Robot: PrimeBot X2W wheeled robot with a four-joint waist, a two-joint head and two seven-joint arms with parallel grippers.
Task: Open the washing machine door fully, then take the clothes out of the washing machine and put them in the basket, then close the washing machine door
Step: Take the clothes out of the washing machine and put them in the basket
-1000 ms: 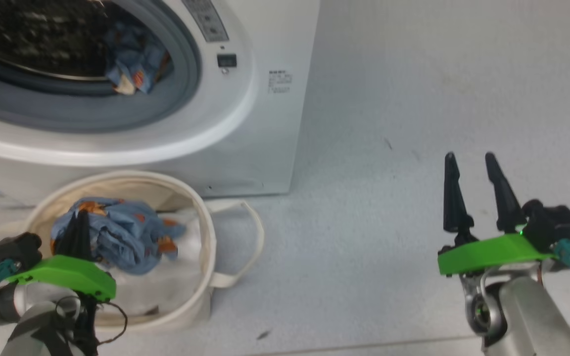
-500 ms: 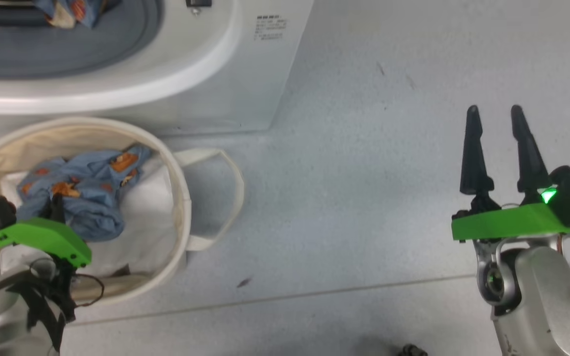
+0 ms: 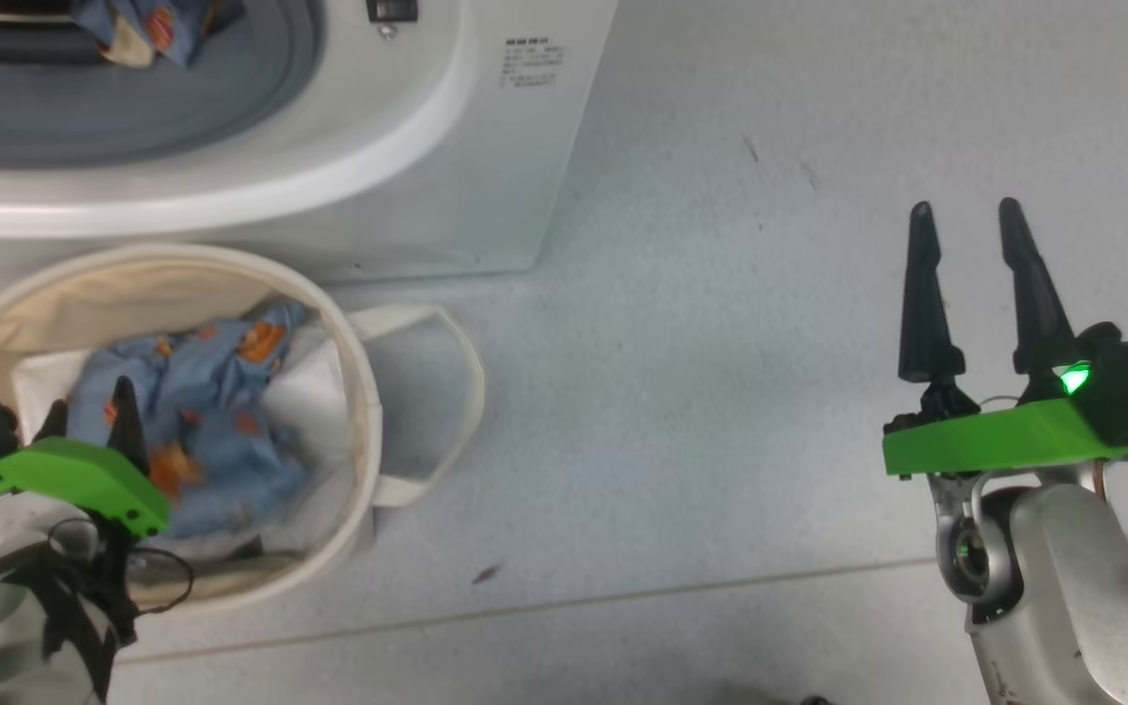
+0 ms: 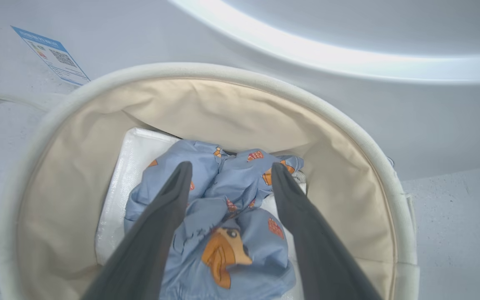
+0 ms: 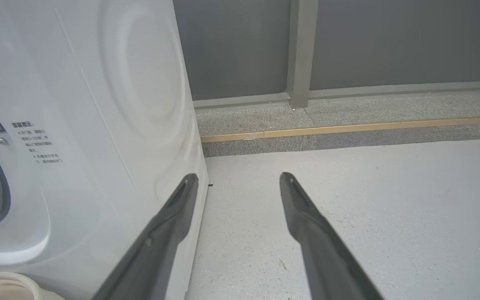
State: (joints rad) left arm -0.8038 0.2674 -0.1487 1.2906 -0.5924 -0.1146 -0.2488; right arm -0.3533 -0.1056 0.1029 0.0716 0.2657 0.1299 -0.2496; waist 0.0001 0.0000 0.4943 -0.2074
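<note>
The cream basket stands on the floor in front of the white washing machine. Blue bear-print clothes lie in it on a white sheet. My left gripper hangs over the basket, open, with the clothes loose below its spread fingers. More blue clothes rest at the drum's grey seal. My right gripper is open and empty over bare floor to the right. The washing machine door is out of view.
The basket's loop handle lies toward the right. A blue-edged label is stuck on the machine's front. In the right wrist view the machine's side is close on the left of my right gripper, and a grey wall stands behind.
My left gripper has opened and the blue garment it held has dropped into the basket. The head camera tilted downward earlier. The right gripper stays open.
</note>
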